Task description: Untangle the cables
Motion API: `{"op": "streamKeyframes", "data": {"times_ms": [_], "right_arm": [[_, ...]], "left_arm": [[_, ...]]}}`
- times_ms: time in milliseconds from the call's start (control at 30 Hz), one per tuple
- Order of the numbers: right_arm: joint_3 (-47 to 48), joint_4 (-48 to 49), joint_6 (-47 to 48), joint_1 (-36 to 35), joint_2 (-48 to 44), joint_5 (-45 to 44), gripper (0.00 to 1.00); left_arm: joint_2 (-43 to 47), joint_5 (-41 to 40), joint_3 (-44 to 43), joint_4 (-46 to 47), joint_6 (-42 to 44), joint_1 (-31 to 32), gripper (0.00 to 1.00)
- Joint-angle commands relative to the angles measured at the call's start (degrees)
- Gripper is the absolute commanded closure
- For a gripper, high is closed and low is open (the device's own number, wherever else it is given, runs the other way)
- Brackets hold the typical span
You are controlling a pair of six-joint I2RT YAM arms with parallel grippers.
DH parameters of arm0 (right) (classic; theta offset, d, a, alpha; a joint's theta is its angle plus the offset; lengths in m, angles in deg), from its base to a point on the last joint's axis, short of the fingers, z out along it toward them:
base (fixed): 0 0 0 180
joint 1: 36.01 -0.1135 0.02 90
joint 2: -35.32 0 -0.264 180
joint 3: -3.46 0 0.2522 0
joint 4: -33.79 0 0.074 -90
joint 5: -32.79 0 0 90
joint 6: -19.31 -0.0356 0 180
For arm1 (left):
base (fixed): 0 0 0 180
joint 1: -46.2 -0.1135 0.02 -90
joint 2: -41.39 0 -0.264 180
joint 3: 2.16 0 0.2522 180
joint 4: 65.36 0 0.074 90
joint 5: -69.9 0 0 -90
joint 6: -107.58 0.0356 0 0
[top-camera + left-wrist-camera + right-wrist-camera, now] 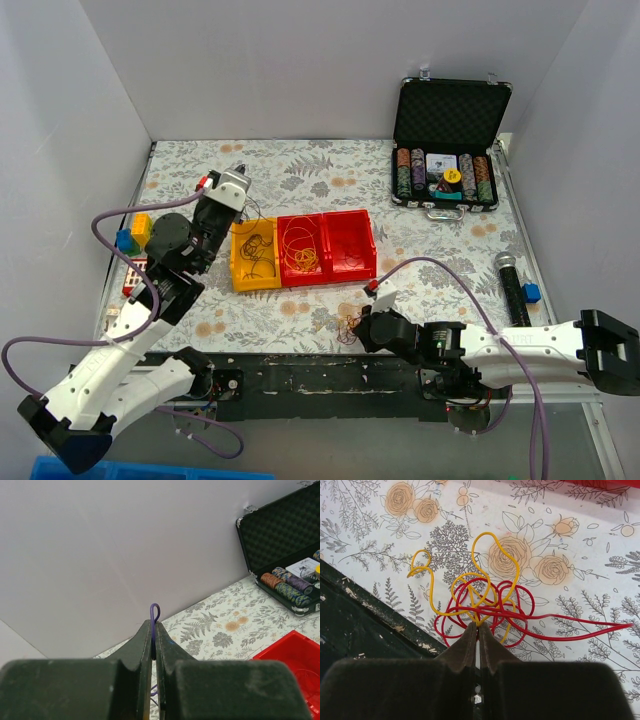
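at the near edge of the table, just beyond the black strip (355, 625) that borders the flowered cloth (560, 545), the right gripper (476, 628) has its fingers pressed together. the tips sit right where the strands of the red and yellow tangle (487, 602) cross, and a few strands run in between them, so it looks to be pinching the knot. one yellow loop stands out toward the far side, a smaller yellow curl lies off to the left in the wrist view, and a long red tail runs out to the right across the cloth. in the top view the same tangle (349, 327) is a small dark clump just beside the right gripper (360, 328), in front of the bins.

the left gripper (154, 626) is also closed, its two fingers tight on a purple cable (155, 612) whose small loop pokes up above the tips. from above, the left gripper (238, 172) is over the far left part of the cloth, behind the yellow bin (240, 272).

three bins stand side by side in the middle of the table. the yellow bin holds dark loops, the middle red bin (300, 278) holds yellow and orange loops, and the right red bin (368, 245) seems to hold red ones, though they are hard to pick out. an open black case (450, 105) with rows of chips stands at the far right.
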Motion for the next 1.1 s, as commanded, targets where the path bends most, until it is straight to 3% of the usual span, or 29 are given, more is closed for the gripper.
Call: {"op": "streamKeyframes", "data": {"times_ms": [0,300,633,1067], "right_arm": [[0.9,-1.4,-1.1,-0.2,-1.3,-2.8,0.92],[0.4,-2.5,-1.6,-0.2,-2.5,-3.8,0.92],[-0.4,-2.4,-2.2,-0.2,-3.6,-3.2,0.92],[0.2,-2.2,-2.1,-0.2,-3.9,-3.0,0.92]], "left_arm": [[0.6,-0.9,0.9,2.1,0.7,-0.1,1.00],[0.1,-1.2,8.8,4.2,1.7,-0.2,1.00],[-1.6,-1.9,11.0,3.9,1.6,-0.3,1.00],[-16.1,-4.8,14.8,4.8,0.7,-1.3,1.00]]}}
